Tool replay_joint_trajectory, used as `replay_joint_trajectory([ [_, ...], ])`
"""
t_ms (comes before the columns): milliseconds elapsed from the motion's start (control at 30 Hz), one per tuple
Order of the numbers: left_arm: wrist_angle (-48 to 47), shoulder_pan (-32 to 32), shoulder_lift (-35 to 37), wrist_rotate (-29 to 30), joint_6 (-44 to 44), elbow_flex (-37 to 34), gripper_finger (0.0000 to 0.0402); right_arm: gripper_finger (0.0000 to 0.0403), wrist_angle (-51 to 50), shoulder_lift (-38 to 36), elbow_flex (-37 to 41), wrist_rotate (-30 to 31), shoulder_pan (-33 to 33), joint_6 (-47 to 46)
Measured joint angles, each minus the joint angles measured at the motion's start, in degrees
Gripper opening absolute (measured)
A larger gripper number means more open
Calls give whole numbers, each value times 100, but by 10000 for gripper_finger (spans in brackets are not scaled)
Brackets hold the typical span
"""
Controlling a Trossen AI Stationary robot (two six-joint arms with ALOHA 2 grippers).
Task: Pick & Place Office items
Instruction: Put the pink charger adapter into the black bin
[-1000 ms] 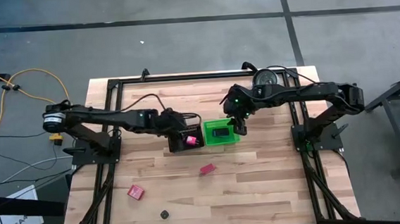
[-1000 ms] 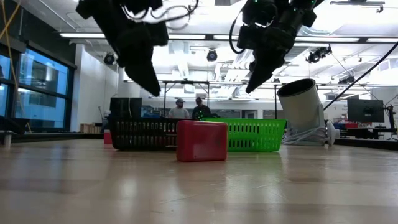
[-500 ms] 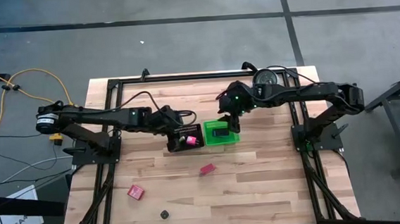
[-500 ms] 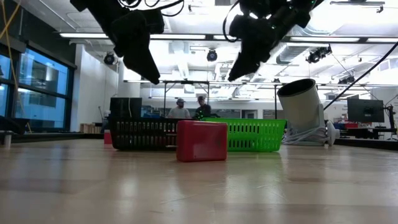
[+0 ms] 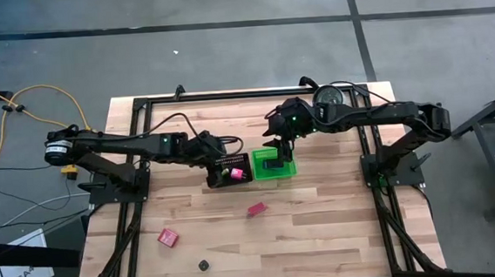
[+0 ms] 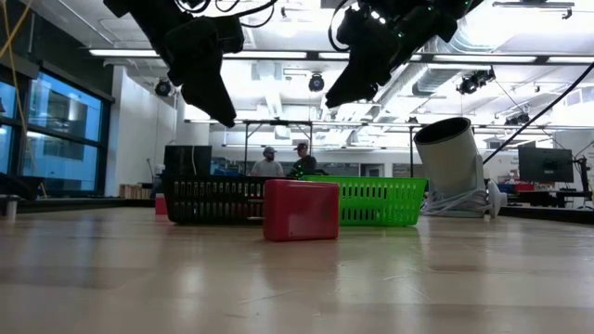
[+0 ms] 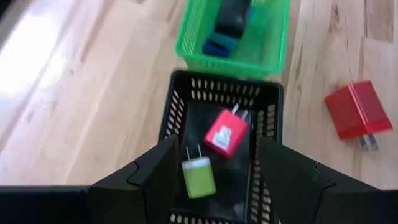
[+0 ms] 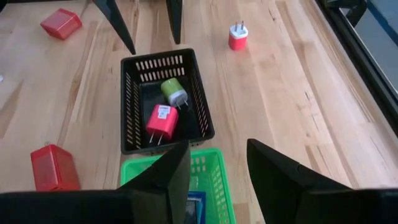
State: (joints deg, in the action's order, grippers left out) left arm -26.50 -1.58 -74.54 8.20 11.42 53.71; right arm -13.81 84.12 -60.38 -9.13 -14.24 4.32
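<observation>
Small black round bit [image 5: 203, 266]: nearest the front edge of the table [image 5: 324, 229], loose, well apart from both arms.

Red block [image 5: 168, 238]: front left, loose. Its prongs could catch the wood and tip it if gripped off-centre.

Second red plug block [image 5: 256, 209]: middle of the table, just in front of the baskets. Low to the wood, so a steep approach may push it away rather than grasp it.

Black mesh basket [image 8: 166, 99]: holds a pink-red plug [image 8: 161, 122] and a green plug [image 8: 175, 93].

Left gripper [image 7: 211, 162]: hangs over the black basket, fingers parted, empty.

Green basket [image 7: 239, 31]: touching the black one, holds a black [image 7: 231, 15] and a blue piece [image 7: 217, 45].

Right gripper [image 8: 217, 163]: above the green basket's far side, fingers partly apart, holding nothing. The two arms are close; a sideways reach risks a clash.

Writing: none readable.
</observation>
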Motion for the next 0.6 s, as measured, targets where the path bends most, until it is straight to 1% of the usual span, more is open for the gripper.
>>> replay_joint_trajectory([
  [200, -702, -229, 230, -82, 258, -4, 213, 145, 3, 0, 0, 0, 0, 0],
  [433, -987, -576, 856, -58, 101, -72, 213, 145, 57, 0, 0, 0, 0, 0],
  [600, -1738, -855, 1131, 46, 96, -74, 214, 145, 66, 0, 0, 0, 0, 2],
])
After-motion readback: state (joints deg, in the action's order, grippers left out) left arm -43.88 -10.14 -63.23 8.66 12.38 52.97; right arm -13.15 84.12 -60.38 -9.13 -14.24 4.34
